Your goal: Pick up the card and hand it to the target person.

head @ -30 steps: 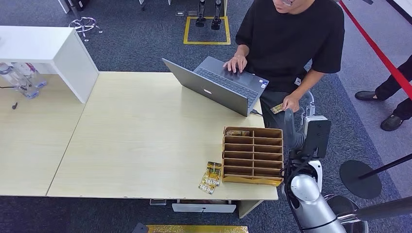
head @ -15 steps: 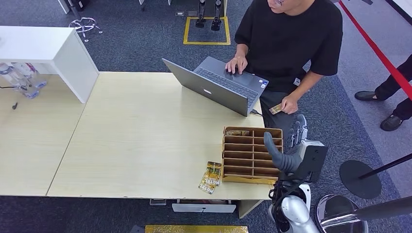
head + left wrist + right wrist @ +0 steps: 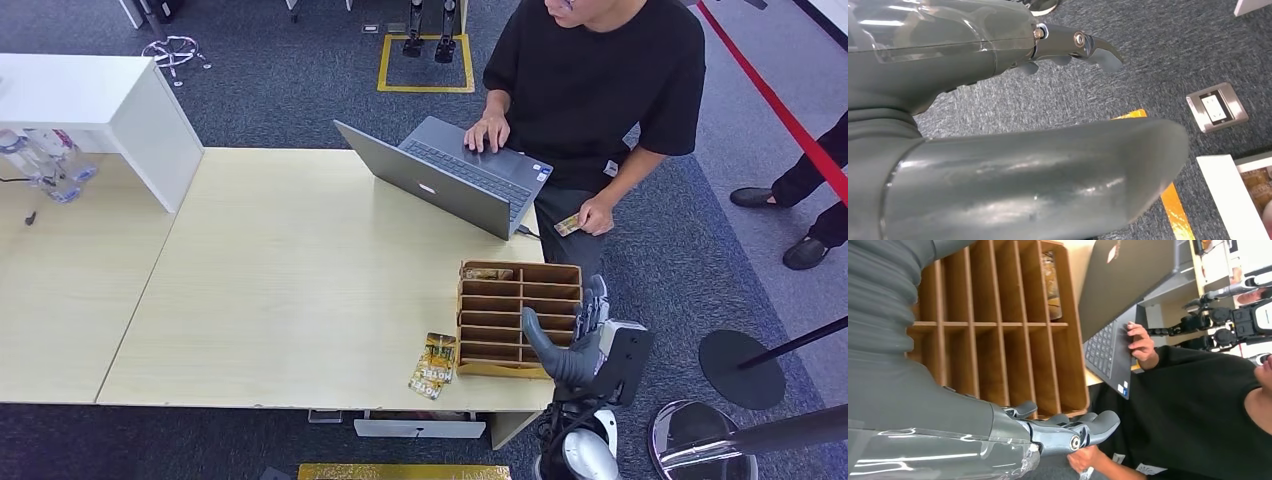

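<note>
1. Card (image 3: 568, 224) sits pinched in the person's hand (image 3: 597, 214), well apart from the table edge though within the robot's reach zone; judging by that, the handover looks done.
2. Right hand (image 3: 585, 335) hovers at the right side of the wooden organizer (image 3: 520, 320), fingers (image 3: 1088, 427) apart and only loosely curved, holding nothing.
3. Left hand (image 3: 1013, 125) hangs over the carpet, thumb and fingers spread, holding nothing.
4. Handling, as a judgement: a card like this is thin, light and stiff, with a slick printed face. It would slip under a flat press, so a pinch across opposite faces near one short edge suits it best, leaving the far end free for the receiver to take.
5. Counts near the hand: one organizer, divided into two columns of narrow slots, and one card-like item (image 3: 487, 273) lying in the top left slot.
6. On the table (image 3: 280, 280) just beside the organizer's left front corner lies a small overlapping pile of spare cards (image 3: 433, 365); at least two, the exact number I cannot tell.
7. Further out: one open laptop (image 3: 450, 175), with the person's other hand on its touchpad.
8. One person sits at the table; a second person's legs show at the far right edge.
</note>
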